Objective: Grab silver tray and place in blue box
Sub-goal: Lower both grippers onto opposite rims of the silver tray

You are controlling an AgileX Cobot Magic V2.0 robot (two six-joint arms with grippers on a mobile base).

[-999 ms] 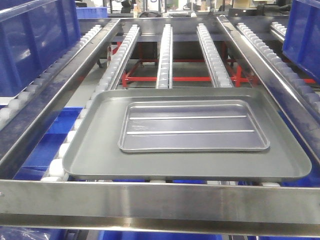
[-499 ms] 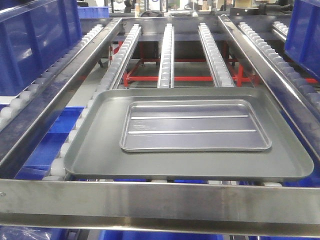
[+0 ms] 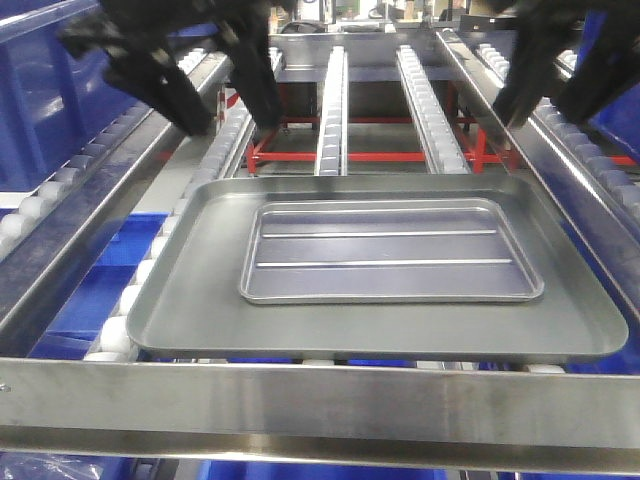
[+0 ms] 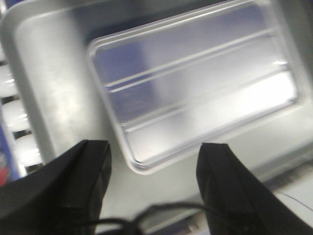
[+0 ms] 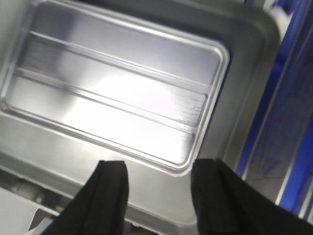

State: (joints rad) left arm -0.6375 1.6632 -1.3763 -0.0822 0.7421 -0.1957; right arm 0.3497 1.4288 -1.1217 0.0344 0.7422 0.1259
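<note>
Silver tray (image 3: 390, 250) is laid long axis left-to-right; left tool (image 3: 235, 122) and right tool (image 3: 538, 112), both spread open, are held over its far corners, equally near.

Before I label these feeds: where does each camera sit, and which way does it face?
Front view: before the roller rack, facing along it at the silver tray in the grey tray; left pincer and right pincer open at top.
Left wrist: behind left pincer, looking down on the silver tray's left end.
Right wrist: behind right pincer, down on its right end.
All share both trays.
</note>
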